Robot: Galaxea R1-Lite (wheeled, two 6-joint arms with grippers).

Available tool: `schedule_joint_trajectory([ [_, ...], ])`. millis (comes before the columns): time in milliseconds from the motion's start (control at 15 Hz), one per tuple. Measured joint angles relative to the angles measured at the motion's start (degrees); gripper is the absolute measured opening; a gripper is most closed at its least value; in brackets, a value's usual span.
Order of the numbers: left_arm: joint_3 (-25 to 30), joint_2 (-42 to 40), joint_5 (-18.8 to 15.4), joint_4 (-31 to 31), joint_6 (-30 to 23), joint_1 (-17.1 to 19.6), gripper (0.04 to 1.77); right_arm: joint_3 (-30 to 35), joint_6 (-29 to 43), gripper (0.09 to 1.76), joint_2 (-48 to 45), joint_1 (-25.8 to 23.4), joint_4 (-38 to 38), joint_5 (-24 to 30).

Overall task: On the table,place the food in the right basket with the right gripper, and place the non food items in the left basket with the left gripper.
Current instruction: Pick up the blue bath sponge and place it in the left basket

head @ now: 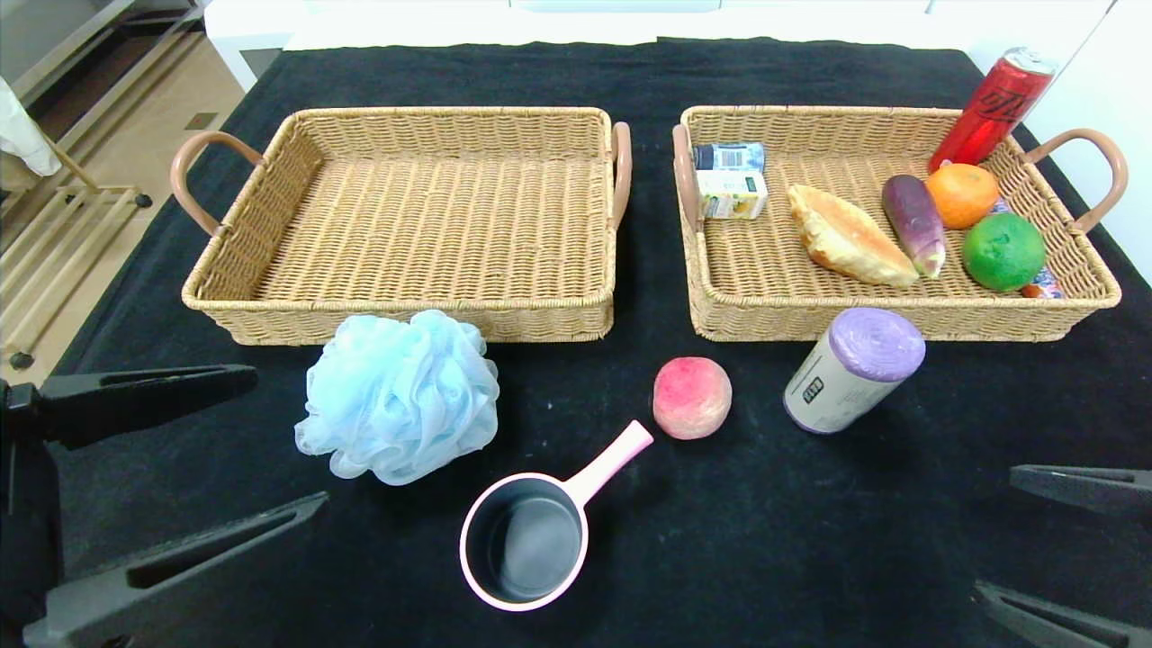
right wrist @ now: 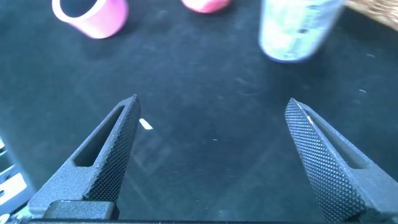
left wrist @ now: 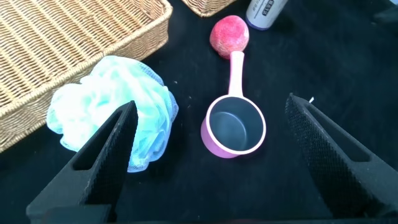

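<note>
Both hands wide and empty, low at the bench's near edge.

Your left hand gapes just short of the bath puff, which lies directly ahead, before the left basket. Your right hand is nearer the peach, ahead and inward; the right basket sits beyond.

Two baskets: left, right. One puff, one pan, one peach, one roll. One croissant, one eggplant, one orange, one lime, one can, two small cartons.
</note>
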Motion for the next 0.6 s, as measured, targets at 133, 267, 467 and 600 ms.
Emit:
schedule_joint_trajectory([
  [133, -0.1, 0.0, 0.4, 0.1, 0.0, 0.0, 1.72, -0.1, -0.5, 1.7, -0.3, 2.6, -0.2, 0.5],
  [267, -0.3, 0.1, 2.9, 0.6, 0.1, 0.0, 1.72, -1.2, -0.7, 1.7, -0.4, 4.7, -0.4, 0.9],
  [467, -0.4, 0.4, 3.7, 0.9, 0.1, 0.0, 1.72, -2.8, -0.7, 1.7, 0.2, 7.4, -0.4, 1.6],
  [600, -0.2, 0.9, 3.7, 0.8, 0.1, -0.1, 1.72, -2.7, -0.7, 1.7, 0.8, 7.6, -0.4, 1.6],
])
